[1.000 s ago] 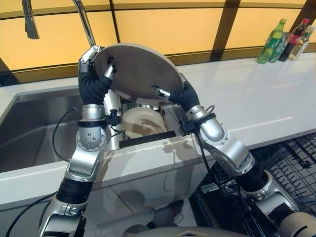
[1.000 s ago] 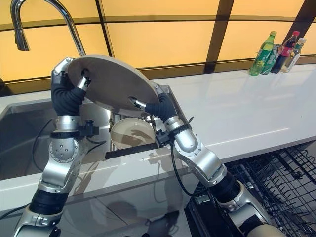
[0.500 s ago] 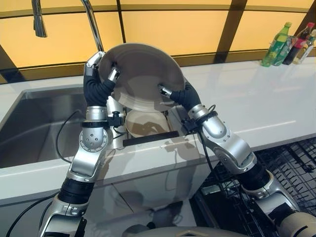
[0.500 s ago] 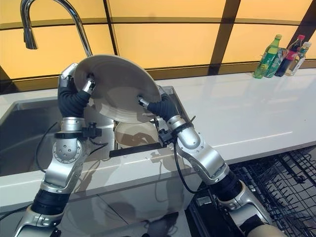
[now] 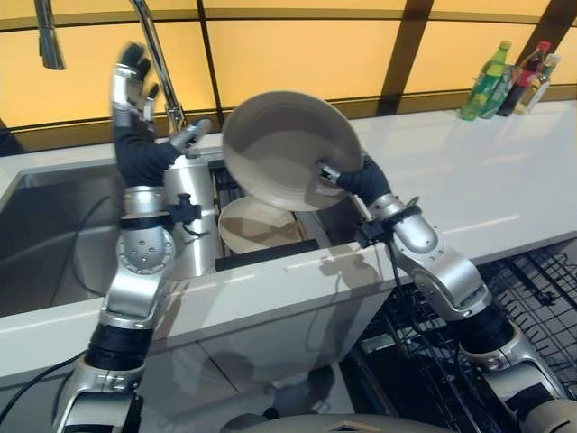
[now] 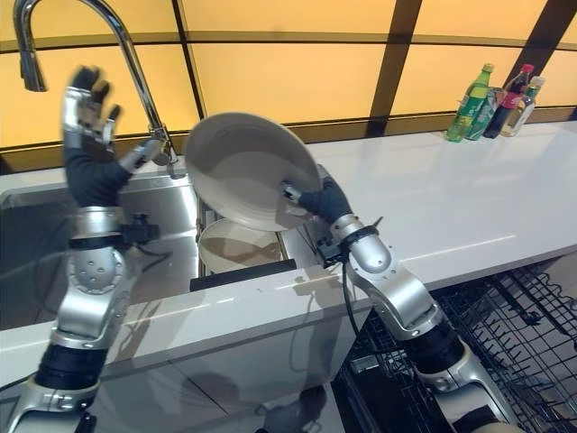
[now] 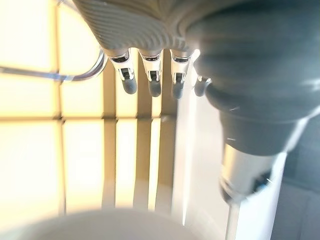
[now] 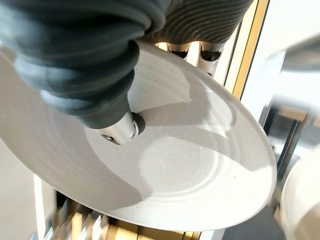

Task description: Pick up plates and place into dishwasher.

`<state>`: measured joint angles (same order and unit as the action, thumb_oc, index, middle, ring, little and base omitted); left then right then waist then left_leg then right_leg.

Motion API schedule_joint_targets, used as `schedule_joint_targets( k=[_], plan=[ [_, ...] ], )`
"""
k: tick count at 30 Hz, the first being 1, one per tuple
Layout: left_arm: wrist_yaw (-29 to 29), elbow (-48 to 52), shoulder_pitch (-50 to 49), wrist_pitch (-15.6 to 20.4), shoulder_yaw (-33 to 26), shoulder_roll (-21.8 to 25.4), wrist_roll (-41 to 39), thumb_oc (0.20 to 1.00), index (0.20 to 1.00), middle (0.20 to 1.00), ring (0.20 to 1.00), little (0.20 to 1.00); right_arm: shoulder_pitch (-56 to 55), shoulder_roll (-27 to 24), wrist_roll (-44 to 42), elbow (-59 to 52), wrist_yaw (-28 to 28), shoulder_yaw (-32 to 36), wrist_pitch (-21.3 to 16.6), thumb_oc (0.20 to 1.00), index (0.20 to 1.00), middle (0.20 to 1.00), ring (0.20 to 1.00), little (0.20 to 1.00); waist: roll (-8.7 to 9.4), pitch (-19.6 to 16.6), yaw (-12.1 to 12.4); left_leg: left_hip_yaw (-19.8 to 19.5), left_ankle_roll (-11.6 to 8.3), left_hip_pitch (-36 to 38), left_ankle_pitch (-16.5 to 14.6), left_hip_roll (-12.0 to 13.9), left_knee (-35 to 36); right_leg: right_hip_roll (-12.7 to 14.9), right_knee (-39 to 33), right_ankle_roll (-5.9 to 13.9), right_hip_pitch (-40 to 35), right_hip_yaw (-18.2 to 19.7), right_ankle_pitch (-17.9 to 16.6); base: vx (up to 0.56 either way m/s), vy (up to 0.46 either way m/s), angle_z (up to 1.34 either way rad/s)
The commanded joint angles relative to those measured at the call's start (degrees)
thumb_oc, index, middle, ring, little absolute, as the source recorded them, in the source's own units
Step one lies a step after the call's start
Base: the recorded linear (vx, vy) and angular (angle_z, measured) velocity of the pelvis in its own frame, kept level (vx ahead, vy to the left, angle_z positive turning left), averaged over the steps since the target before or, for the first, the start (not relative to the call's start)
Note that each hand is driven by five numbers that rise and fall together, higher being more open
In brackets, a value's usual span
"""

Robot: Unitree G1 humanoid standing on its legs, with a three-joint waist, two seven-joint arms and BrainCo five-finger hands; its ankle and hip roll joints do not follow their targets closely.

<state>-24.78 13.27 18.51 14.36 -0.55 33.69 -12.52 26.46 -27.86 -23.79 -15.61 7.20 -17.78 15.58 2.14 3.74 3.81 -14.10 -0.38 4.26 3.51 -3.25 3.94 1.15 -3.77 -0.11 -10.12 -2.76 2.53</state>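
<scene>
- Left hand is raised beside the faucet, fingers straight, holding nothing.
- Right hand alone pinches the large plate above the sink; keep that rim pinch firm.
- Swing it gently toward the dishwasher rack.
</scene>
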Motion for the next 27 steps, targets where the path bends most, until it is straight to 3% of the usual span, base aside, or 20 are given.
schedule_joint_targets(
  k=[1,9,16,27],
  plan=[
    [-1.54,-7.11,3.76,1.09,-3.12,3.72,1.23,1.0,1.0,1.0,1.0,1.0,-0.52,-3.21,1.16,-3.55,1.55,5.54,-2.73,0.2,0.2,0.2,0.2,0.2,-1.57,-4.67,-1.43,1.57,-0.93,-0.9,1.15,1.75,0.59,2.03,6.66,2.97,5.33,1.83,-1.41,-0.01,0.056,-0.2],
    [0.56,-13.01,0.61,-1.83,-7.28,7.68,0.83,1.0,1.0,1.0,1.0,1.0,-5.9,-7.97,3.61,-2.73,1.13,13.81,-5.56,0.2,0.2,0.2,0.2,0.2,-2.5,-4.67,-4.01,4.11,-0.53,0.42,-0.22,1.89,0.1,2.44,7.8,3.35,5.85,4.05,-1.15,0.0,0.046,-0.18],
    [3.85,-14.18,-4.27,-2.96,-10.28,8.24,1.74,1.0,1.0,1.0,1.0,1.0,-13.98,-11.43,6.7,-1.85,2.37,22.25,-8.71,0.2,0.2,0.2,0.2,0.2,-2.86,-4.06,-6.48,5.67,0.27,1.38,-0.9,1.62,0.4,2.4,9.57,4.08,7.19,6.74,-1.9,0.02,0.033,-0.25],
    [-2.16,-27.67,-9.07,-3.55,-17.57,11.75,3.83,1.0,1.0,1.0,1.0,1.0,-26.33,-14.72,11.07,1.25,3.42,33.68,-10.53,0.2,0.2,0.2,0.2,0.2,-4.01,-0.68,-12.45,10.96,1.23,1.17,-2.8,1.53,0.89,4.06,12.43,6.96,12.72,12.2,-3.99,0.01,0.02,-0.36]
  ],
)
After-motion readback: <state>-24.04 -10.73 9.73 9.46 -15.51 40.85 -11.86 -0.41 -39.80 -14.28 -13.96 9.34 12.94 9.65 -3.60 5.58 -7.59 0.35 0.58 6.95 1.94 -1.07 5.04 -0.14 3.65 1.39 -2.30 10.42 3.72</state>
